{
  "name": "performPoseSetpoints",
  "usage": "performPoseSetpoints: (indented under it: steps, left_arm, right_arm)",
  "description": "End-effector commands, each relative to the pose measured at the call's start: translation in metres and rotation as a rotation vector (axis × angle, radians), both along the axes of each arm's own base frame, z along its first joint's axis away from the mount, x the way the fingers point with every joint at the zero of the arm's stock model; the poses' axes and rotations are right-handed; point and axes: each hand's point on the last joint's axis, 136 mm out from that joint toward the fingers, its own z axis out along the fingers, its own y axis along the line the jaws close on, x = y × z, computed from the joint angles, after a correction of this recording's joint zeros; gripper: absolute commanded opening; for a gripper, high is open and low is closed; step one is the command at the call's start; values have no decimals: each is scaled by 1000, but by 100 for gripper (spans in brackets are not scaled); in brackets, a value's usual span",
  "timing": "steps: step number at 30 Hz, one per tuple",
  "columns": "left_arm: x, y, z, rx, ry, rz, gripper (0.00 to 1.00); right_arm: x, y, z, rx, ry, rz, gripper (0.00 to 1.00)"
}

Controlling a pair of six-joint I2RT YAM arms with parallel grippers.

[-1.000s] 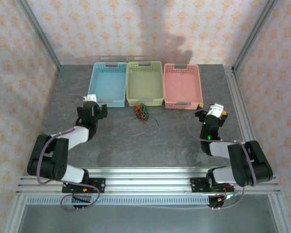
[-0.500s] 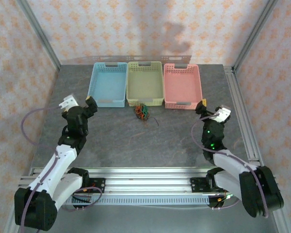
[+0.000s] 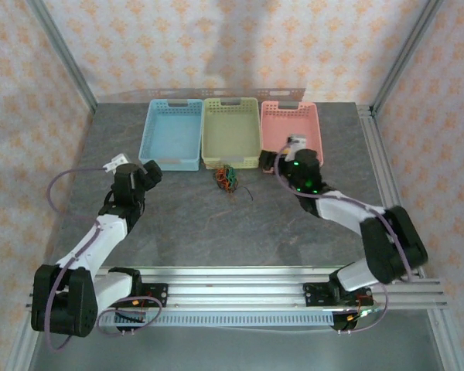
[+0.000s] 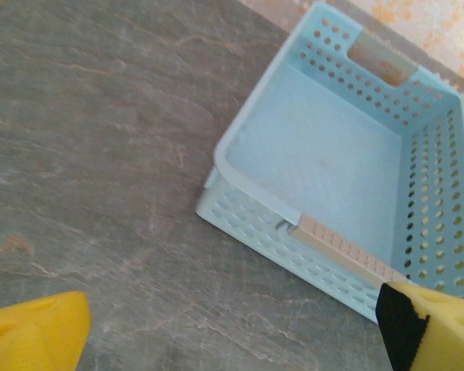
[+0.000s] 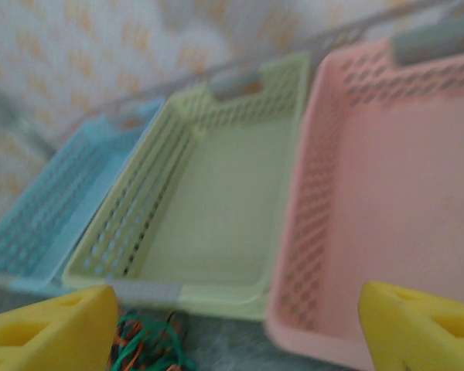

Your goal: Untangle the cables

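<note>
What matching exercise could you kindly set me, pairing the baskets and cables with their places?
1. light blue perforated plastic basket
2. yellow-green perforated plastic basket
3. pink perforated plastic basket
4. knot of thin multicoloured cables

A. middle of the row
B. grey tabletop, before the middle basket
C. row's left end
D. row's right end

Pairs: 1-C, 2-A, 3-D, 4-B
</note>
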Motion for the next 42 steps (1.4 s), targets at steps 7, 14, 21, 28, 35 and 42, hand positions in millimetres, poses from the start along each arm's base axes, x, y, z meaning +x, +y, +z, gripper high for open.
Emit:
performPoseSetpoints:
  steps: [7, 14, 21, 28, 35, 42]
  left_arm:
    - [4, -11, 17, 1, -45, -50, 97]
    - [6, -19, 18, 0, -52, -85, 96]
    - [12, -43, 23, 20, -65, -187, 94]
    - [14, -76, 30, 44, -93, -311, 92]
    - [15, -143, 42, 22, -115, -572, 87]
    - [-2, -190, 40, 111, -21, -786, 79]
  right_arm:
    - [-14, 95, -92, -237, 276, 263, 81]
    - [-17, 118, -114, -345, 311, 331, 80]
    - [-30, 128, -117, -408, 288, 403, 43]
    - [-49, 130, -85, -343, 160, 463, 15]
    - [-71, 124, -49, -253, -52, 514, 0]
    - [-91, 121, -32, -176, -306, 565, 0]
